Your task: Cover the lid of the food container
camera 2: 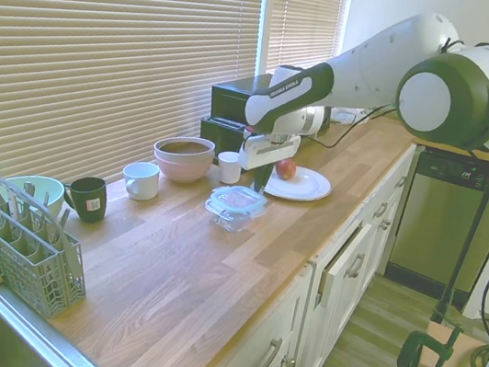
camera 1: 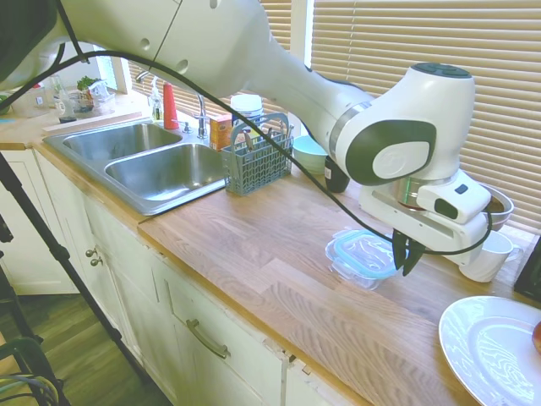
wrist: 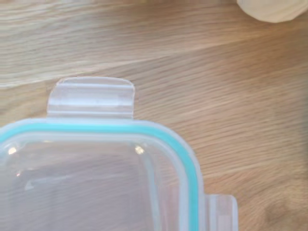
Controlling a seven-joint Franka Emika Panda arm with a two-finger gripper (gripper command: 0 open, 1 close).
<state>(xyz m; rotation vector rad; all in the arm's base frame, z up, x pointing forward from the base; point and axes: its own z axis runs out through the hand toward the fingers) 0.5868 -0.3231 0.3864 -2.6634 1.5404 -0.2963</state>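
Note:
The lid (camera 1: 362,250), clear with a teal-blue rim and snap flaps, lies flat on top of the food container (camera 1: 355,274), a small clear glass dish on the wooden counter. Both also show in the second exterior view, the lid (camera 2: 237,198) over the food container (camera 2: 232,215). My gripper (camera 1: 407,255) hangs just past the lid's edge on the cup side, a little above the counter. Its dark fingers stand slightly apart and hold nothing. The wrist view shows one corner of the lid (wrist: 96,173) with two flaps from close above.
A white cup (camera 1: 489,256) and a brown-lined bowl (camera 1: 499,205) stand right behind the gripper. A white plate (camera 1: 490,348) with a red apple (camera 2: 285,168) lies at the front right. A grey cutlery basket (camera 1: 256,157) and the sink (camera 1: 161,169) are to the left.

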